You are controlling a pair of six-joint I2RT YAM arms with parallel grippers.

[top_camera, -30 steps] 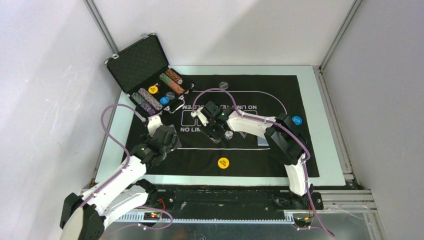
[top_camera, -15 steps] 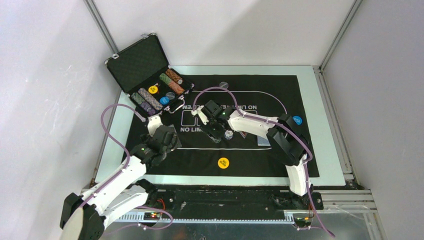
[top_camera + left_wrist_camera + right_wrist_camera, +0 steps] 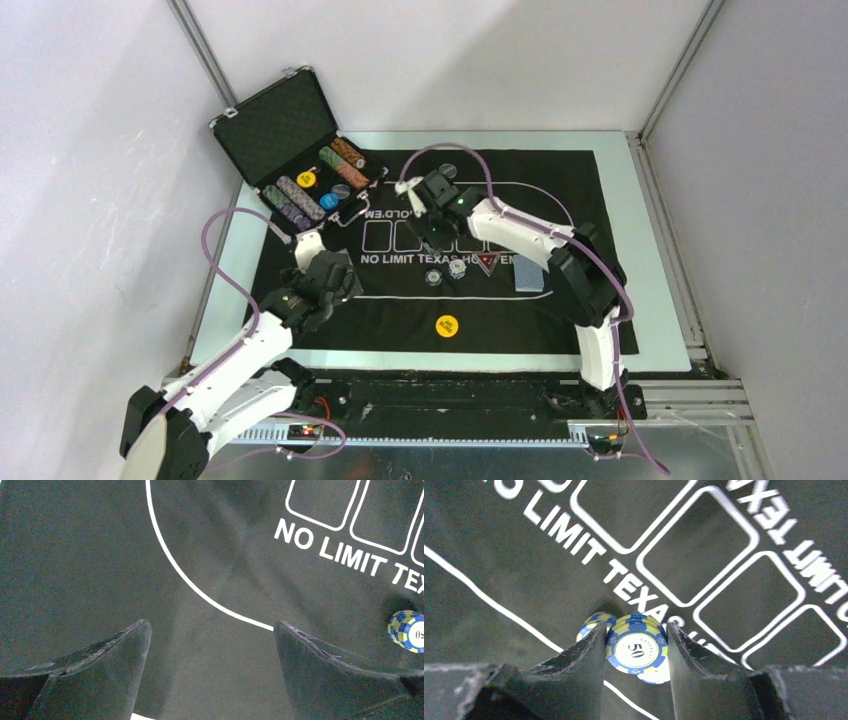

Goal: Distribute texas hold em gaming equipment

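Pinching a small stack of poker chips (image 3: 636,652) across its rim is my right tool (image 3: 635,630); my left tool (image 3: 212,625) gapes empty. I judge the chips light, rigid and slippery.

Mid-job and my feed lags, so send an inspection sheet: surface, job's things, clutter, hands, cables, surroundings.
Surface: black mat flat on the table.
Job's things: two small stacks of chips, triangle marker, cards and yellow disc on the mat; chip rows in the open case.
Clutter: nothing seen.
Hands: left hand open, empty; right hand shut on a stack of yellow-blue chips.
Cables: purple cables loop above each arm.
Surroundings: white walls, metal frame posts.
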